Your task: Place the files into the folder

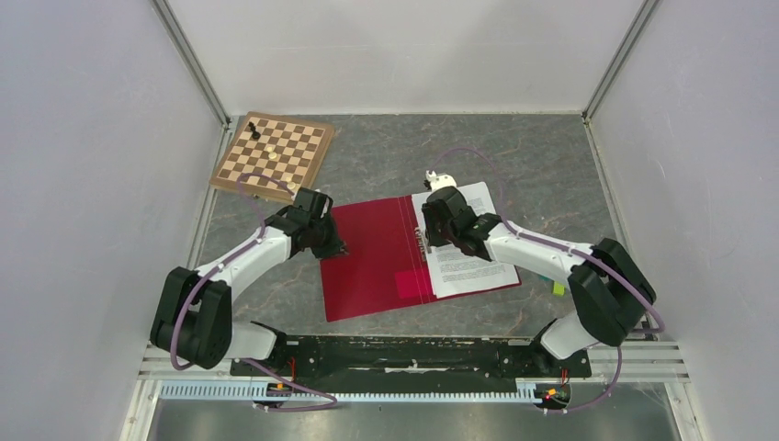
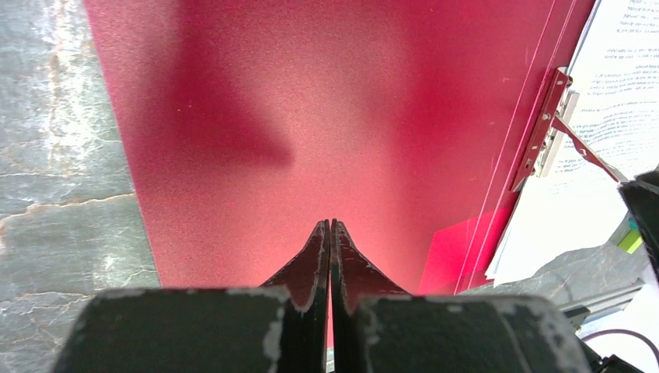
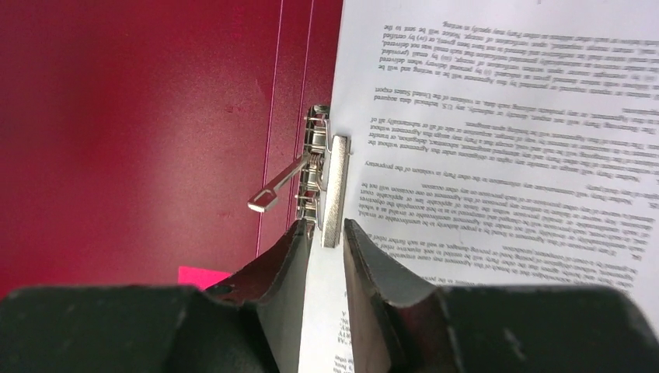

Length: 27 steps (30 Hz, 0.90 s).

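The flat crimson binder folder (image 1: 367,262) lies spread open near the middle of the grey stone-patterned bench (image 1: 533,156), inside facing up, with the stack of white printed paper sheets (image 1: 478,266) resting on its right half, their inner edge tucked along the spine. A brown-and-white wooden chessboard (image 1: 276,156) sits well apart at the far left corner and plays no part. The left hand (image 2: 329,225) is clenched on nothing, its black fingertips pressed together and set low over the bare left cover, apparently to pin that flap flat so the folder cannot shift; whether the tips actually touch the cover cannot be told. The right hand (image 3: 326,225) stands released, its jaws a little apart on either side of the near end of the silver metal clip bar (image 3: 334,186), which lies across the sheets' edge, the thin clip lever (image 3: 276,190) sticking out over the red. The papers look seated, so securing them seems the step in hand. A small pink patch (image 1: 409,285) shows beside the spine.
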Available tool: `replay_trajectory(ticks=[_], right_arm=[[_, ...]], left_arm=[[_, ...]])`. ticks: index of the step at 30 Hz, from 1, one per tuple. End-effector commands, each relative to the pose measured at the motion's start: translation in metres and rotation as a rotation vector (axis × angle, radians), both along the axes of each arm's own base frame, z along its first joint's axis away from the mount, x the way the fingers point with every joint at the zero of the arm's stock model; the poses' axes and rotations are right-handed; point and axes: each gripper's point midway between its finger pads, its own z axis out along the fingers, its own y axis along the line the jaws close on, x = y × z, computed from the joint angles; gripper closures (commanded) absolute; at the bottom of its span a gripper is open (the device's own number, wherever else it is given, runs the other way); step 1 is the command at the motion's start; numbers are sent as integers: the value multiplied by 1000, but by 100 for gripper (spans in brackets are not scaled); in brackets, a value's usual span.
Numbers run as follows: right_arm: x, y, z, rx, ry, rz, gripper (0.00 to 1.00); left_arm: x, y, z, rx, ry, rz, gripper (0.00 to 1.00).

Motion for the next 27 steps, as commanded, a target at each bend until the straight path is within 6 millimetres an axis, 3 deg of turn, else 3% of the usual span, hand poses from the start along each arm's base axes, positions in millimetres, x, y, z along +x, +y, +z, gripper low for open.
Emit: replay_trajectory(ticks=[1,3,8,17,27], right_arm=[[9,-2,51,24,-105,-30,73],[11,2,64,4,-128,-10,72],[15,18,75,-96,-140,51,72],[15,45,59,-239,-99,157,77],[15,50,40,-324,-69,185,78]], left_arm=[[0,10,6,16,-25,75,98],[-5,15,2,29,-11,102,98],[-21,33,-10,90,19,210,98],[-52,33,-32,192,65,282,98],[-55,40,-41,264,100,322,98]])
